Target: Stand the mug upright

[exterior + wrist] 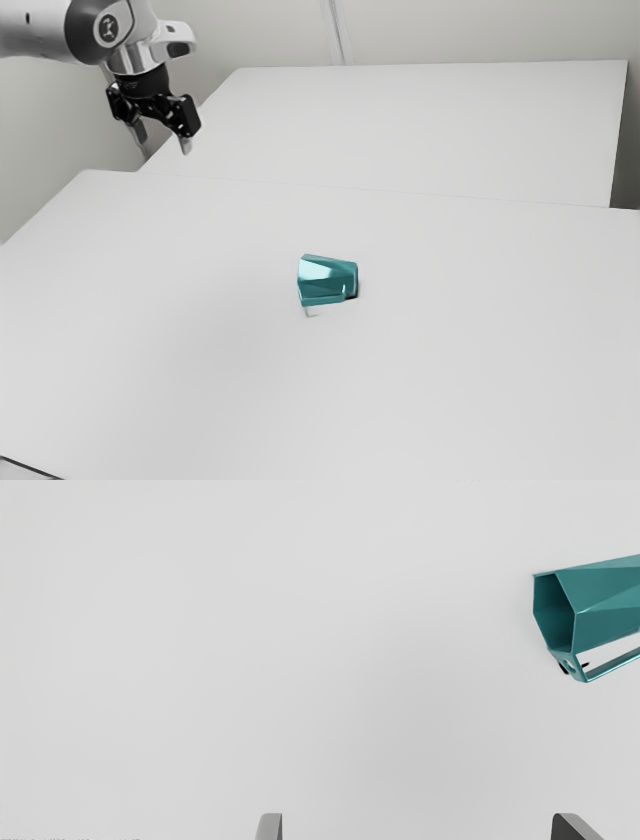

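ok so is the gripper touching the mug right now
Apart. The exterior view shows the gripper well away from the mug, with a wide stretch of table between them.

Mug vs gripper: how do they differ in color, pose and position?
Color: the mug is teal; the gripper is black with grey fingers.
Pose: the mug lies on its side, while the gripper points down.
Position: the mug rests on the table; the gripper hangs raised, toward the exterior view's upper left.
Shared: both are open, the mug at its uncovered mouth, the gripper with fingers spread around nothing.
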{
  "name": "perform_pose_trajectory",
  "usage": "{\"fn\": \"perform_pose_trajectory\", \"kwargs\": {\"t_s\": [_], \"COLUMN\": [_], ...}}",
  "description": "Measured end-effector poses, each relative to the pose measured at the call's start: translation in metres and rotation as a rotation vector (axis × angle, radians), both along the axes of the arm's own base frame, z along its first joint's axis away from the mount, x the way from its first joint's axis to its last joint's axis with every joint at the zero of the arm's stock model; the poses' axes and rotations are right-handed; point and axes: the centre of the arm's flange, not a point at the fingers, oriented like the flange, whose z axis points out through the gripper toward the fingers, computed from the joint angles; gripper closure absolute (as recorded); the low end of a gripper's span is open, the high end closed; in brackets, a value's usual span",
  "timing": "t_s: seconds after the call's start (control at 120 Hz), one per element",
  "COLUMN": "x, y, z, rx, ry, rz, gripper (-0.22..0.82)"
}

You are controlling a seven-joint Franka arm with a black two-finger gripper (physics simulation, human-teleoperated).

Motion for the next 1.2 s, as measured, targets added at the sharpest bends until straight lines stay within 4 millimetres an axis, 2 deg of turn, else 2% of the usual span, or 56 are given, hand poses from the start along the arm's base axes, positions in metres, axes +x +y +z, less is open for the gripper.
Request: {"fn": "perform_pose_trajectory", "kwargs": {"t_s": [0.167, 0.292, 0.433, 0.583, 0.683, 0.767, 0.908, 1.067, 1.2], "x": [-0.001, -0.001, 0.005, 0.000, -0.010, -0.014, -0.021, -0.023, -0.014], "y": [0.024, 0.036, 0.046, 0.044, 0.041, 0.033, 0.018, 0.017, 0.018], "z": [-0.001, -0.002, -0.020, -0.075, -0.100, -0.118, -0.170, -0.193, -0.225], "rx": [-0.005, -0.074, -0.154, -0.278, -0.343, -0.397, -0.539, -0.635, -0.717], "ry": [-0.004, -0.038, -0.077, -0.085, -0.111, -0.132, -0.145, -0.204, -0.213], "rz": [0.042, 0.082, 0.134, 0.193, 0.229, 0.249, 0.318, 0.381, 0.443], "gripper": [0.02, 0.02, 0.02, 0.02, 0.02, 0.02, 0.02, 0.02, 0.02]}}
